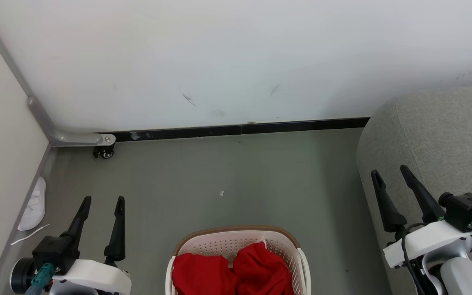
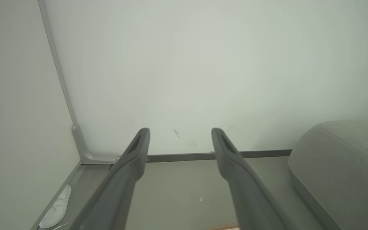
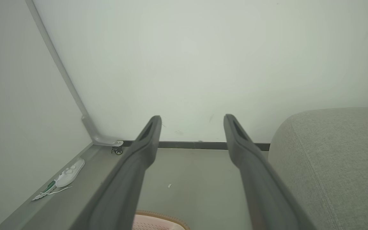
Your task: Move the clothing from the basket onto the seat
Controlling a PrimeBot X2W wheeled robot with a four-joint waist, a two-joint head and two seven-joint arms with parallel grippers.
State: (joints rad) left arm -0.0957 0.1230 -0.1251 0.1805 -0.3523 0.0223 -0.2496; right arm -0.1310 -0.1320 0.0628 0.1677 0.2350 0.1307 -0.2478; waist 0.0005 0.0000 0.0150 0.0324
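Left gripper (image 1: 103, 200): jaws spread, nothing held, over the floor. Right gripper (image 1: 389, 171): jaws spread, nothing held, fingers in front of the seat's (image 1: 436, 139) rounded corner. Clothing (image 1: 236, 270), red, heaped in the basket (image 1: 236, 228), between both grippers, nearer the robot than their fingertips. Slipper (image 1: 33, 205) by the wall, left of left gripper.
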